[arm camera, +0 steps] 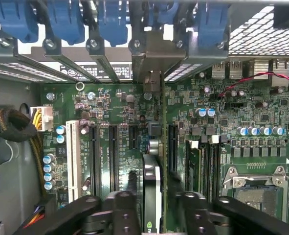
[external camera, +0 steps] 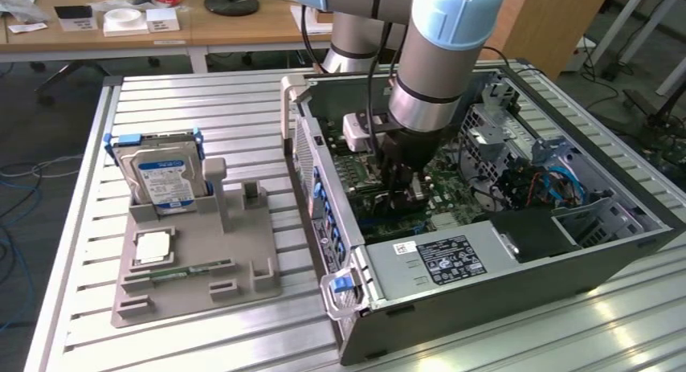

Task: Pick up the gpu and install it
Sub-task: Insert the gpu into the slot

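We cannot tell whether the gripper (arm camera: 151, 203) clamps the gpu (arm camera: 152, 188), which stands edge-on between its fingers, lower centre; arm hides the slot.

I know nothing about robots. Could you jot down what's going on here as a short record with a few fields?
Setting: open computer case lying on a slatted metal table
Arm: reaches down into the case over the motherboard
gpu: stands on edge on the motherboard, in line with a slot, its metal bracket at the case's rear wall
gripper: straddles the gpu, one of the fingers on each side
Parts holder: grey, beside the case, carrying a hard drive
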You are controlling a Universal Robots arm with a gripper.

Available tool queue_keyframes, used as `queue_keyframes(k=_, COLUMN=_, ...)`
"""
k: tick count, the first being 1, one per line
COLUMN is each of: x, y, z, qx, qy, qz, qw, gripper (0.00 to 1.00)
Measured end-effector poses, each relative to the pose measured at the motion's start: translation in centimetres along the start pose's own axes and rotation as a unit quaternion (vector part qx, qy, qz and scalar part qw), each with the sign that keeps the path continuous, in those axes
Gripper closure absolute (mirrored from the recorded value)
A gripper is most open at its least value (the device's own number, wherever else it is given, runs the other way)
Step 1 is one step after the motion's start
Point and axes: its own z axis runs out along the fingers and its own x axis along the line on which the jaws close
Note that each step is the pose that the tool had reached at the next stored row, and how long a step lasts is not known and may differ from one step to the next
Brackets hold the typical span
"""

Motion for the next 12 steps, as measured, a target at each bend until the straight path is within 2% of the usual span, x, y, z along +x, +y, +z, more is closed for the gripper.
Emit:
queue_keyframes(k=1, x=0.00, y=-0.01, z=-0.01, qx=-0.0001, qy=0.0001, qz=0.000, qw=1.0000, gripper=0.60)
queue_keyframes(k=4, x=0.01, y=-0.01, z=-0.01, qx=-0.0001, qy=0.0001, qz=0.000, qw=1.0000, gripper=0.49)
queue_keyframes(k=5, x=0.01, y=-0.01, z=-0.01, qx=-0.0001, qy=0.0001, qz=0.000, qw=1.0000, gripper=0.49)
queue_keyframes(k=6, x=0.01, y=-0.01, z=-0.01, qx=-0.0001, qy=0.0001, qz=0.000, qw=1.0000, gripper=0.42)
queue_keyframes(k=9, x=0.01, y=-0.01, z=-0.04, qx=-0.0001, qy=0.0002, qz=0.000, qw=1.0000, gripper=0.42)
queue_keyframes(k=12, x=-0.02, y=-0.01, z=-0.59, qx=-0.0001, qy=0.0002, qz=0.000, qw=1.0000, gripper=0.42)
